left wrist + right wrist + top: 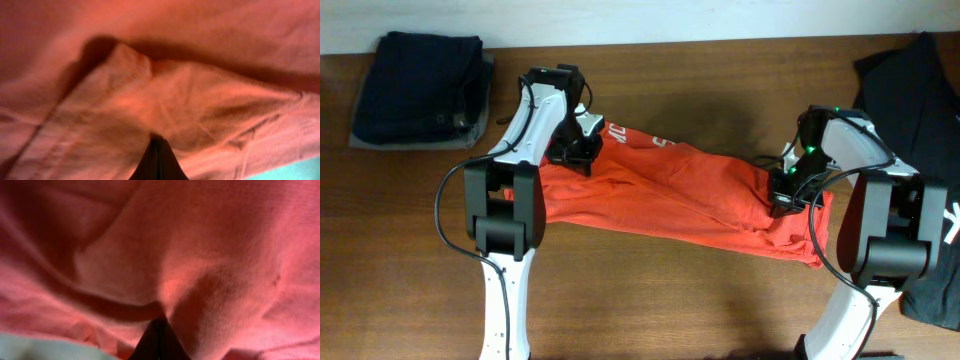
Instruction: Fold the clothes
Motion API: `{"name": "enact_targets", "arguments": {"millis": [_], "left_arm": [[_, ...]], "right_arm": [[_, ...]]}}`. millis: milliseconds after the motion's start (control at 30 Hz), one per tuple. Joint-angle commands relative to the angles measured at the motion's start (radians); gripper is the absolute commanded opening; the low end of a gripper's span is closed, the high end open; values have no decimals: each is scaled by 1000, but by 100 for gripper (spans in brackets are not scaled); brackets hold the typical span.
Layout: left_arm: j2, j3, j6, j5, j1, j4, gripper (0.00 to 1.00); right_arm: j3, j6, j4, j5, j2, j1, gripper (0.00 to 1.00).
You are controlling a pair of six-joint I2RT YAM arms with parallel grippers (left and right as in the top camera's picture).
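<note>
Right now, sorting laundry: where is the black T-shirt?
Overhead view: the black T-shirt lies far right, beyond the right claw gripping the red-orange T-shirt.

T-shirt [670, 195] centre of table [660, 300]; folded stack [415, 88] rear left; another shirt [920, 110] right edge, possibly overhanging.

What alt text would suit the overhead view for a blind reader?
A red-orange T-shirt lies crumpled across a wooden table, the left claw and right claw shut on opposite ends. Folded dark garments and a black T-shirt lie at its edges.
</note>
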Motion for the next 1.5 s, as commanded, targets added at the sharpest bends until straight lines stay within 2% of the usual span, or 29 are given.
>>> {"name": "enact_targets", "arguments": {"millis": [0,333,500,600,667,967,1067,1100,1167,1367,1467], "left_arm": [[-21,-6,-41,-76,36,25,1],[-21,-6,-39,-96,178,40,1],[-21,-6,13,-51,218,47,1],[-21,-8,7,-59,231,55,1],[-21,-8,-55,-106,246,63,1],[-29,26,-60,-106,279,60,1],[-54,74,-63,-69,275,32,0],[-94,111,-19,51,253,9,0],[-121,111,23,140,227,-6,0],[-126,88,25,158,100,-32,1],[-120,72,24,144,42,-1,1]], "right_arm": [[-48,90,43,87,-19,8,4],[-113,119,139,149,-19,-26,7],[-113,118,169,149,-19,-77,8],[-113,117,169,164,-19,-97,8],[-113,117,176,180,-19,-110,8],[-105,53,271,177,-19,-113,14],[-79,53,323,172,-19,-113,15],[-37,59,324,175,-19,-114,14],[6,82,290,174,-19,-114,14],[131,56,187,92,-19,-113,14],[150,53,175,87,-19,-114,19]]}}
